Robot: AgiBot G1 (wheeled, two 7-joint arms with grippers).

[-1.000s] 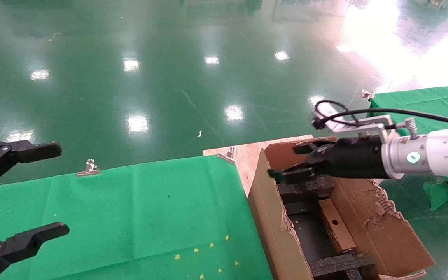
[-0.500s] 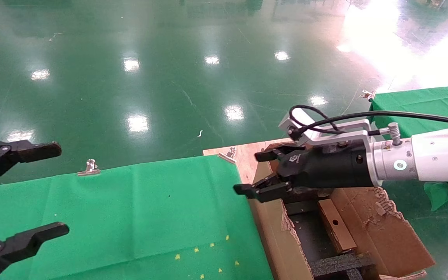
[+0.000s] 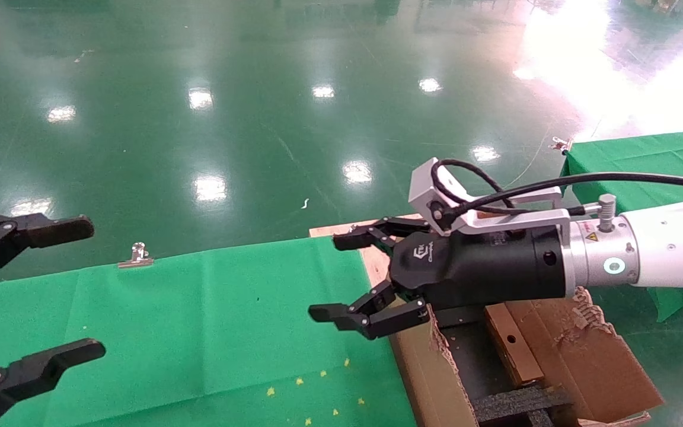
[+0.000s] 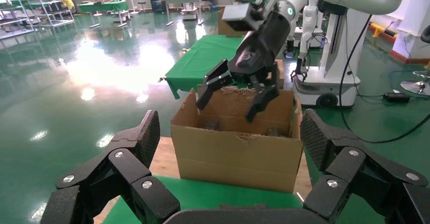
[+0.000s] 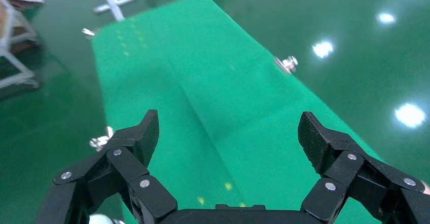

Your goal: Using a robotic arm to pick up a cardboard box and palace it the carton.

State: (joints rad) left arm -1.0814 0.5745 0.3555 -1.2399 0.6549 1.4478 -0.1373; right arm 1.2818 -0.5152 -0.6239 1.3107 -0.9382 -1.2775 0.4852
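The cardboard box, judged light, stiff and best taken across its long taped sides, is seen lying inside the carton, below and behind the right pincer, between black foam inserts. The right pincer is held wide open and empty over the green-clothed table. The left pincer, far off, is also spread open, idle.

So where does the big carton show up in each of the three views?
Head view: carton at lower right, under the right gripper.
Left wrist view: centre, carton beneath that same gripper.
Right wrist view: not in it.
Shared landmark: green cloth.
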